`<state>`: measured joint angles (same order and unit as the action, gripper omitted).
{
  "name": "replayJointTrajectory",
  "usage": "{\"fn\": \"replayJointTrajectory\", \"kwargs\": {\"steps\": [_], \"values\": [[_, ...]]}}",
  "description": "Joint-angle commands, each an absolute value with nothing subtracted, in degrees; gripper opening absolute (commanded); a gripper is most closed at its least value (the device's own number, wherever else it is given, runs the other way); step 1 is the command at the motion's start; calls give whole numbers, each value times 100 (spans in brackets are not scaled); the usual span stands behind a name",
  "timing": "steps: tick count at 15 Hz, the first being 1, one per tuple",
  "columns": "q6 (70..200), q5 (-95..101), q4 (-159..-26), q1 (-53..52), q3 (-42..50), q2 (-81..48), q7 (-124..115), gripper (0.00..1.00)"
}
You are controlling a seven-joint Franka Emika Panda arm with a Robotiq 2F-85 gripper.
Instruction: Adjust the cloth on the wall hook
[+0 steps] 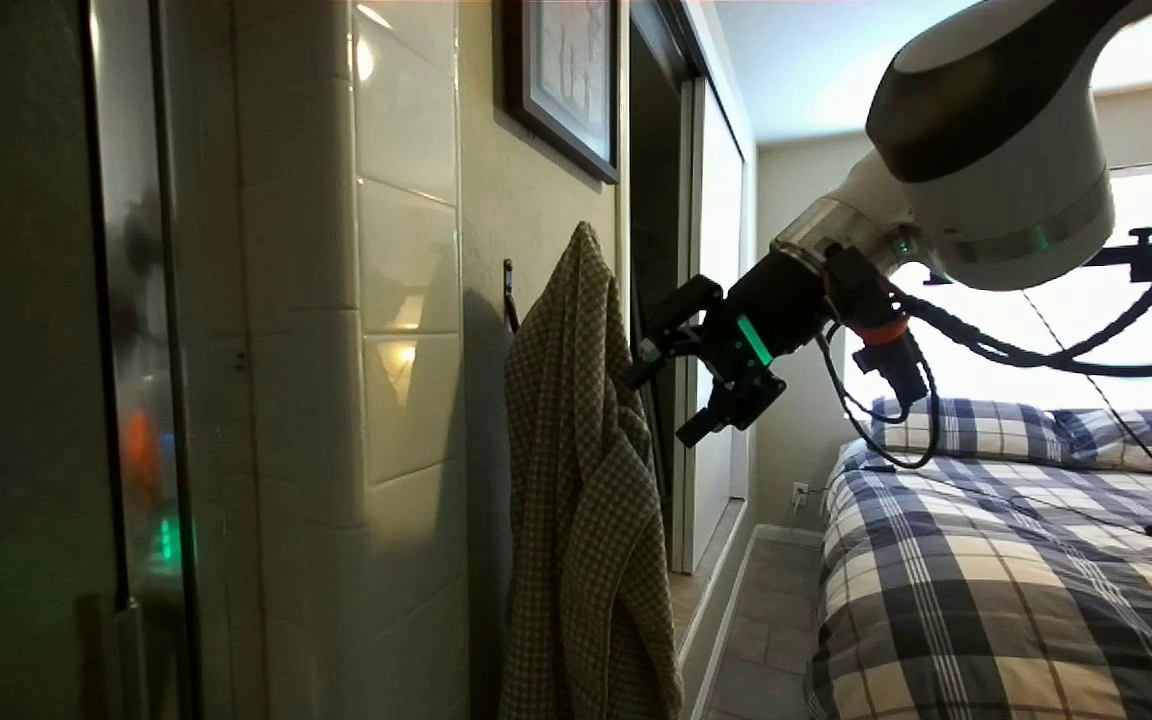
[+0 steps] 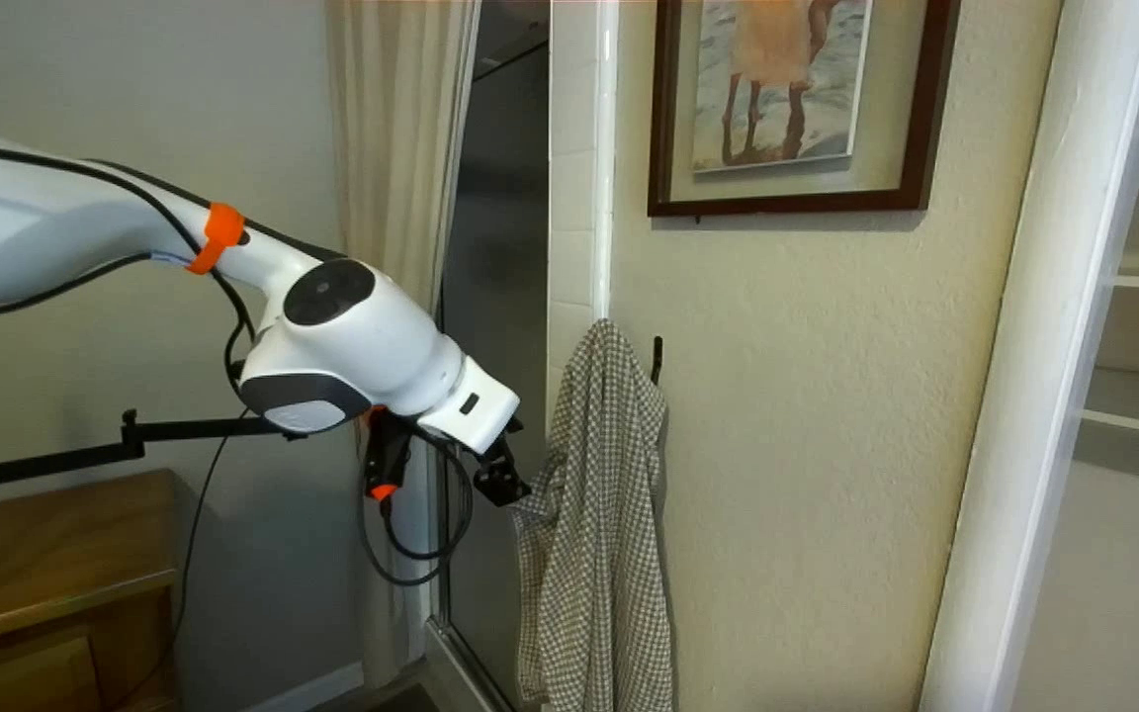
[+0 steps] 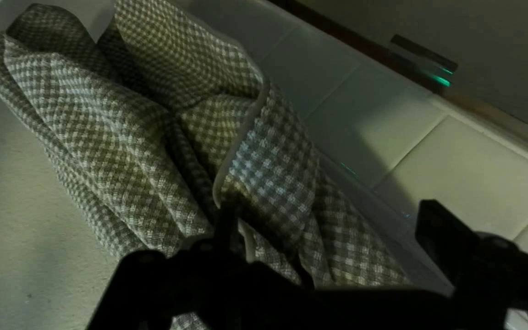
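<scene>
Wrist view has your gripper (image 3: 327, 210) with its jaws spread wide and, far as I can tell, nothing pinched between them. One finger (image 3: 225, 227) sits right at a fold of the cloth (image 3: 94, 137); touching or just in front of it, can't say. The other looks clear of it.

So how far along are you? Partway, I'd say. The cloth's up, hanging in front of the wall (image 2: 807, 445), and in both exterior views it bunches to a peak. The hook (image 2: 657, 358) shows just right of that peak in an exterior view, but the cloth hides its lower part, so no idea how well it's seated. What's left, I'd guess: grip that loose flap (image 3: 277, 169), straighten it, then let go and back off.

Looks-wise: grey-beige, tiny checks, thick soft-looking weave, deep folds running down from the peak. The flap is folded over on itself with pale edging (image 3: 244, 133) curving along it, and that near finger is right by the edge. Kinda messy there. The bottom runs out of frame in both exterior views, so can't judge how even it hangs.
</scene>
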<state>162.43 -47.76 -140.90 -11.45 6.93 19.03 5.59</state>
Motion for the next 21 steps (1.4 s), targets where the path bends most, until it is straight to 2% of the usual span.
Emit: {"fn": "replayJointTrajectory", "kwargs": {"steps": [1, 2, 5, 19, 20, 21], "values": [[16217, -5589, -14016, -2171, 1512, 2000, 2072, 100], [16253, -5190, -14071, -1638, 1070, 1882, 1340, 100], [16253, -5363, -14055, -2039, 1392, 1929, 1808, 100], [16420, -5526, -14127, -2097, 1790, 1846, 2409, 100], [16446, -5577, -14112, -2128, 1836, 1840, 2491, 98], [16468, -5618, -14098, -2156, 1881, 1835, 2582, 88]]}}
